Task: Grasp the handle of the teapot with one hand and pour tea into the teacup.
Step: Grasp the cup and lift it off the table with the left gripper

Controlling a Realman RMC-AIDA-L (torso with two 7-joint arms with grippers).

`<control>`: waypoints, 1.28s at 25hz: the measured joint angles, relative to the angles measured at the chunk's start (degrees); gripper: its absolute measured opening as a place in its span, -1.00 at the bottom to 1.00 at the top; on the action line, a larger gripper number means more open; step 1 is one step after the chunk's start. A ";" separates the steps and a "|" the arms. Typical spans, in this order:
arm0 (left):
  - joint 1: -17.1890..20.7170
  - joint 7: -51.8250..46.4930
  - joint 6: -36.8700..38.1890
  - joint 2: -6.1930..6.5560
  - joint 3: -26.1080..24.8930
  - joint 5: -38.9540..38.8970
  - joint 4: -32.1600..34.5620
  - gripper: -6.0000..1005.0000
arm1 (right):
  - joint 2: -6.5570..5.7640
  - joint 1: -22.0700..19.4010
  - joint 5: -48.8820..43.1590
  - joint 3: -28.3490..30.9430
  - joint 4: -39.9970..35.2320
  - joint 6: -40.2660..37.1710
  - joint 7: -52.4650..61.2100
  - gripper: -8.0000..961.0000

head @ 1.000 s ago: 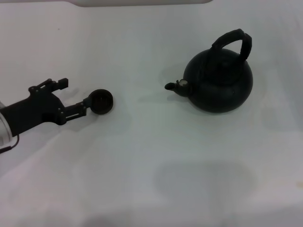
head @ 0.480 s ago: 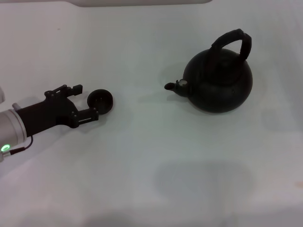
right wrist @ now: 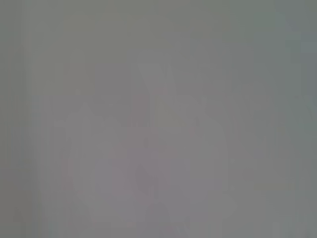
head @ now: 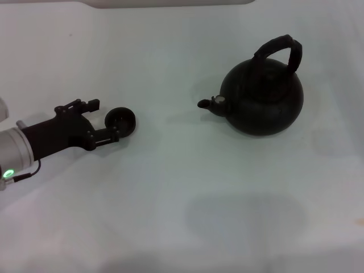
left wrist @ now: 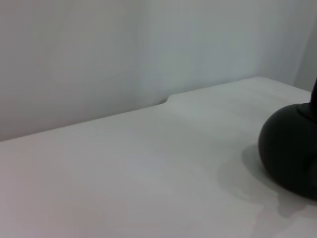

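left hand (head: 103,121) beside teacup (head: 120,121) | teapot (head: 262,97) apart | wrist: teapot only

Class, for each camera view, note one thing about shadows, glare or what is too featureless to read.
Head view: soft shadow beside the teapot, a faint grey patch on the table. Left wrist view: teapot cut by the edge, shadow beneath. Right wrist view: featureless grey, nothing readable.
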 joint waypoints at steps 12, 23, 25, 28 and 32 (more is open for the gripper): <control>-3.18 -2.32 0.32 -0.03 0.70 3.49 -2.35 0.76 | 0.00 0.01 0.16 0.00 0.00 0.01 0.00 0.62; -3.69 -3.25 -0.38 -0.03 0.30 4.94 -2.18 0.76 | 0.00 -0.28 0.27 0.00 0.00 -0.01 0.00 0.62; -3.69 -3.16 -0.50 -0.03 0.25 4.89 -2.14 0.76 | 0.01 -0.22 0.28 0.00 0.00 -0.03 0.00 0.62; -3.72 -3.10 -0.93 -0.03 0.24 4.99 -2.13 0.76 | 0.07 0.00 0.28 0.00 0.00 -0.05 0.00 0.62; -4.33 -3.36 -1.18 0.00 0.57 5.10 -2.43 0.76 | 0.08 0.10 0.28 0.00 0.00 -0.06 0.00 0.62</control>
